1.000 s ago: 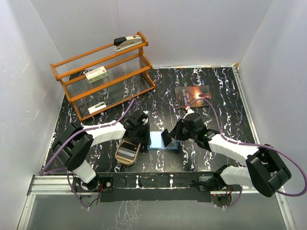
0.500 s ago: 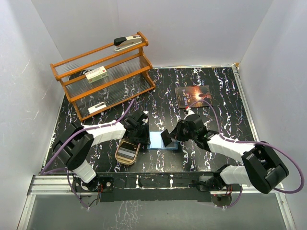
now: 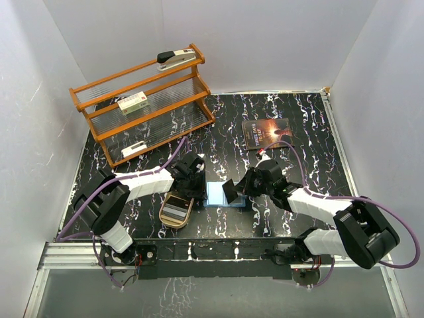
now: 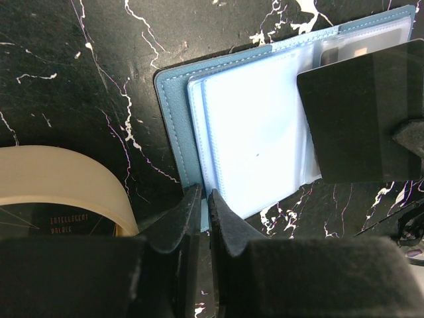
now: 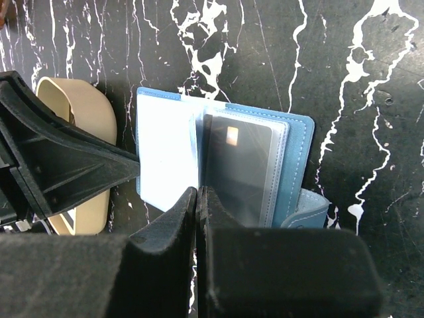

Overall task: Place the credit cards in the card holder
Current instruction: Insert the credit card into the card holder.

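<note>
Left wrist: left fingers (image 4: 177, 222) pinched tighter on card holder (image 4: 173, 119).

White walls (image 3: 265, 40), black marbled tabletop (image 3: 298, 132), orange rack (image 3: 142, 106)

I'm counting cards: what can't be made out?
Left wrist view: the dark card, held by the right gripper, largely covers the right page of the card holder.
Same view: the left gripper hides most of the card in the tray.
Top view: print on the box too small.

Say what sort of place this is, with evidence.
Likely a robot lab booth: white walls box in a marbled table, left arm and right arm bolted at its edge, an orange rack.
</note>
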Controlling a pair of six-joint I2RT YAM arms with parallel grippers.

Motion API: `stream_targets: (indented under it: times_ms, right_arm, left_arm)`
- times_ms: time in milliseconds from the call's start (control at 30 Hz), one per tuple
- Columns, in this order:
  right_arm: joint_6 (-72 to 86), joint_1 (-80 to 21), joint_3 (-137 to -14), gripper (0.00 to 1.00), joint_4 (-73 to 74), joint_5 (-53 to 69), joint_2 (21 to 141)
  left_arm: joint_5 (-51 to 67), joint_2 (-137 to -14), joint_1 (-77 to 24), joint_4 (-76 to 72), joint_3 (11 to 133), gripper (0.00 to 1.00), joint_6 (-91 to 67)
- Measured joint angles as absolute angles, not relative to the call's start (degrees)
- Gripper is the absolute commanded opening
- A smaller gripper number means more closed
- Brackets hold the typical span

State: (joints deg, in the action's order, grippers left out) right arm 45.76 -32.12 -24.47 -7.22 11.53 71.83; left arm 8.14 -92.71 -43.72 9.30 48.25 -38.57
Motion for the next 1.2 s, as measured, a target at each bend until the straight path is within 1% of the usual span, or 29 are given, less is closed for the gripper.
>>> stream_targets:
  times_ms: [367, 833, 1200]
  right_arm:
    - [46.17, -32.12, -24.47, 0.00, -7.60, 11.51, 71.42]
    - [48.07, -32.08, -22.57, 0.04, -12.36, 13.28, 74.65]
    - [48.47, -32.08, -22.22, 0.02, -14.90, 14.15, 76.58]
  left_arm:
    - [8.14, -92.71, -43.72, 9.19, 48.23, 0.08, -38.61]
    - [8.34, -92.95, -43.66, 8.93, 48.21, 0.08, -38.61]
    - [8.36, -92.97, -43.66, 8.91, 48.21, 0.08, -38.61]
